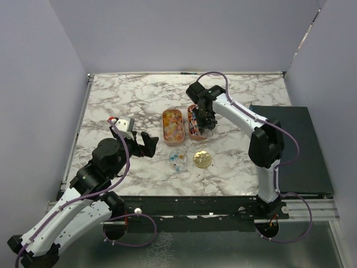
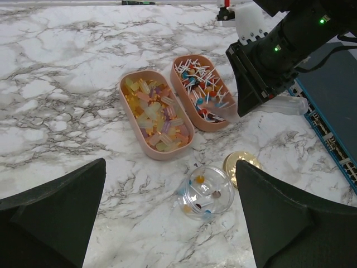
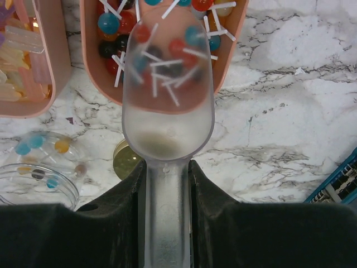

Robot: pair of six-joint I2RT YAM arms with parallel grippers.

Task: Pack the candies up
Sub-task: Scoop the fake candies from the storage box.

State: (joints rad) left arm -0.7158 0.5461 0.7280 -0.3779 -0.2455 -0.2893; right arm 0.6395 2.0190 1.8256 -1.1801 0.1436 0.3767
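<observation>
Two oval pink trays sit mid-table. The left tray [image 1: 172, 126] [image 2: 155, 115] holds orange-yellow candies [image 2: 158, 111]. The right tray [image 1: 192, 127] [image 3: 228, 49] holds red, blue and white candies [image 2: 196, 85] on small white sticks. My right gripper [image 1: 205, 120] [image 3: 167, 170] is shut on the handle of a frosted clear scoop [image 3: 167, 120], whose bowl lies over the right tray. Candies show blurred at its bowl; in it or under it, I cannot tell. A clear round jar [image 1: 178, 159] [image 2: 206, 193] with several candies stands in front of the trays. My left gripper [image 1: 146, 144] [image 2: 173, 223] hangs open just short of the jar.
A round gold lid [image 1: 202, 158] [image 2: 240, 161] [image 3: 125, 160] lies flat to the right of the jar. A dark board [image 1: 295, 146] covers the table's right side. Grey walls close in the left, back and right.
</observation>
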